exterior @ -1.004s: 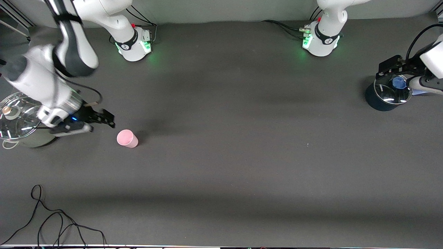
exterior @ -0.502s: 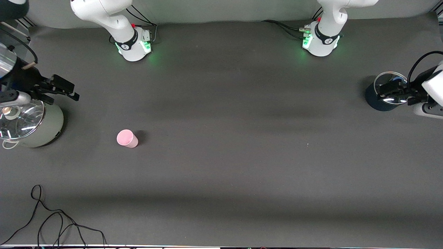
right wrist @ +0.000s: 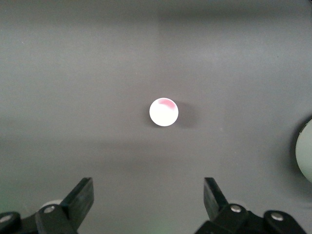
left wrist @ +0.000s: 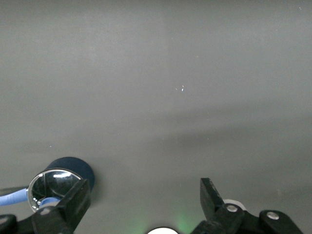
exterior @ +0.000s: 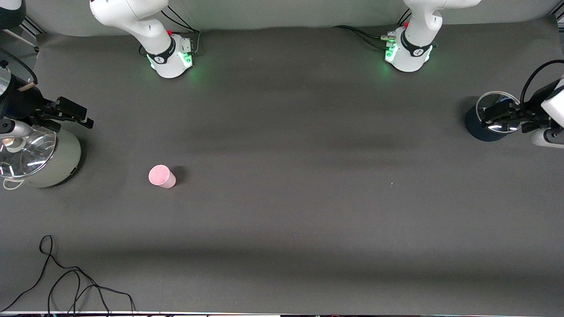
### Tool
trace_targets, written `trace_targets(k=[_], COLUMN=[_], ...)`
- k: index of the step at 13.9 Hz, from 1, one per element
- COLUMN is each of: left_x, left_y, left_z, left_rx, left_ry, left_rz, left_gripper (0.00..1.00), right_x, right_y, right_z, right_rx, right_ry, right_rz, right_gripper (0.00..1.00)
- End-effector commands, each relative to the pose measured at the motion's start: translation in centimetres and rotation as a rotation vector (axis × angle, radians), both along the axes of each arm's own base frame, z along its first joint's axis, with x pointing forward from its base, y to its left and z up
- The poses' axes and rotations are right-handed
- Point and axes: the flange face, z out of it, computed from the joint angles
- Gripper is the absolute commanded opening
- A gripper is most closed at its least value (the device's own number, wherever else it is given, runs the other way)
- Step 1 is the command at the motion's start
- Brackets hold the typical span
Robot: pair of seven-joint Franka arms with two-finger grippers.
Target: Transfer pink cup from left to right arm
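Observation:
The pink cup (exterior: 161,176) stands alone on the dark table, toward the right arm's end; it also shows in the right wrist view (right wrist: 164,112). My right gripper (exterior: 81,116) is open and empty, up in the air beside the pale green pot, well apart from the cup; its own view shows its spread fingers (right wrist: 147,195) with the cup past them. My left gripper (exterior: 488,118) is open and empty over the dark blue pot (exterior: 482,127) at the left arm's end; it also shows in its own view (left wrist: 144,200).
A pale green pot with a glass lid (exterior: 31,154) stands at the right arm's end, its edge in the right wrist view (right wrist: 306,156). The blue pot shows in the left wrist view (left wrist: 73,168). A black cable (exterior: 66,281) lies near the front edge.
My right gripper has risen and pulled away from beside the cup toward the edge by the pale pot. My left gripper has shifted a little over the blue pot. The cup has not moved.

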Motion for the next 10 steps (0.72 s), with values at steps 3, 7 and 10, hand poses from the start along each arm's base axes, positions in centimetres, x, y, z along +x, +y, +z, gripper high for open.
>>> trace_targets(k=[3, 7, 10], left_x=[-2.0, -1.9, -1.9], left_y=[0.3, 0.4, 0.6], left_z=[1.0, 0.9, 0.9], left_rx=[0.031, 0.037, 0.085], left_ry=[0.007, 0.005, 0.005], left_rz=[0.016, 0.016, 0.003], left_gripper=[1.0, 1.0, 1.0], right_x=[0.1, 0.1, 0.0], right_y=[0.1, 0.1, 1.5], right_z=[0.5, 0.6, 0.9], right_rx=[-0.019, -0.043, -0.094], right_ry=[0.016, 0.014, 0.006], right_rz=[-0.001, 0.003, 0.031], right_gripper=[1.0, 1.0, 1.0])
